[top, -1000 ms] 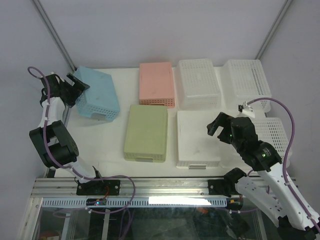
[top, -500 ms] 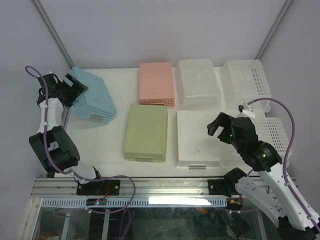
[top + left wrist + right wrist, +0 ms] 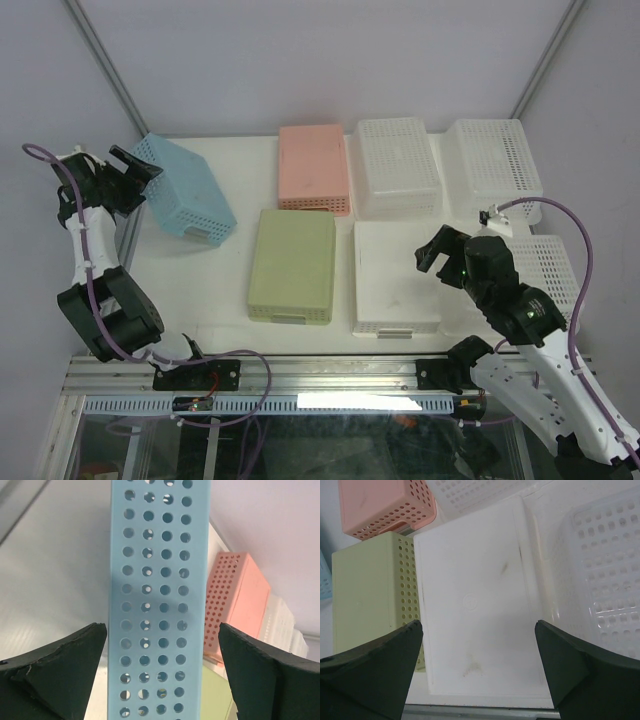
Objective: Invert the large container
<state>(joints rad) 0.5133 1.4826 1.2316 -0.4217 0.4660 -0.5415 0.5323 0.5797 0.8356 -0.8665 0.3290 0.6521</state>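
Note:
The large light-blue perforated container (image 3: 187, 188) lies bottom up at the back left of the table. My left gripper (image 3: 127, 182) is open at its left end. In the left wrist view the blue perforated wall (image 3: 157, 595) stands between my two fingers (image 3: 55, 672), with a narrow gap on each side. Its left edge is raised off the table. My right gripper (image 3: 440, 250) is open and empty, hovering over a white container (image 3: 395, 275), which also shows in the right wrist view (image 3: 475, 595).
A pink container (image 3: 314, 167) and a green one (image 3: 292, 263) lie bottom up in the middle. White perforated baskets (image 3: 398, 165) (image 3: 495, 155) (image 3: 550, 270) fill the back right and right. The cage's left wall is close behind my left arm.
The blue container's left edge was lifted half a second ago and is still raised. My left gripper has drawn back to the left. The right arm has not moved.

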